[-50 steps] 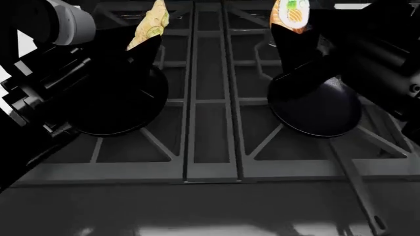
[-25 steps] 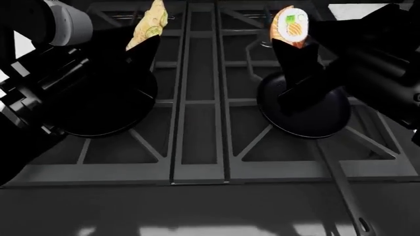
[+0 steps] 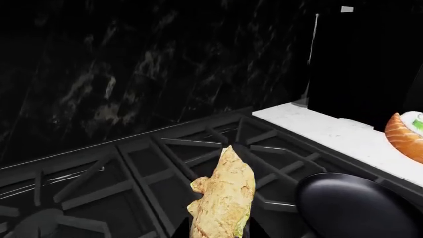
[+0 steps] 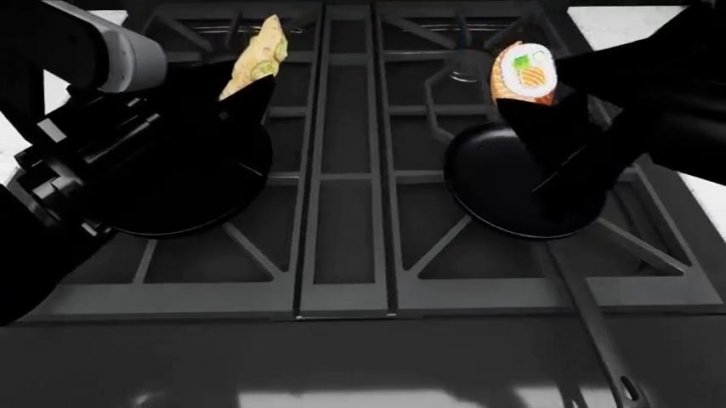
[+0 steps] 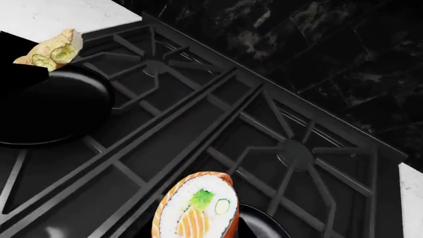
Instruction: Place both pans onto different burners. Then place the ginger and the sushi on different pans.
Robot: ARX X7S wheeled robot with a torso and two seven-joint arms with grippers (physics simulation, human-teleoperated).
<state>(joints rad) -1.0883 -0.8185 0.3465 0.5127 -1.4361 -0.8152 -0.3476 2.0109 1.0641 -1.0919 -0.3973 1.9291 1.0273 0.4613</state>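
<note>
Two black pans sit on the front burners of the dark stove: the left pan [image 4: 187, 183] and the right pan [image 4: 511, 183], its long handle [image 4: 590, 314] pointing toward the front. My left gripper [image 4: 252, 81] is shut on the yellowish-tan ginger [image 4: 258, 53], held above the left pan's far edge; the ginger also shows in the left wrist view [image 3: 223, 198]. My right gripper [image 4: 529, 98] is shut on the orange sushi [image 4: 523, 73], held above the right pan's far edge; the sushi also shows in the right wrist view [image 5: 196, 208].
The rear burners [image 4: 467, 68] and their grates stand behind the pans. A central grate strip [image 4: 346, 170] runs between the pans. White countertop [image 4: 635, 21] flanks the stove on both sides. A dark marble wall [image 3: 132, 74] rises behind the stove.
The right gripper with the sushi has moved right and slightly nearer, over the right pan. The head view has shifted, so the stove appears slightly farther left than at first. The left gripper holds the ginger nearly still.
</note>
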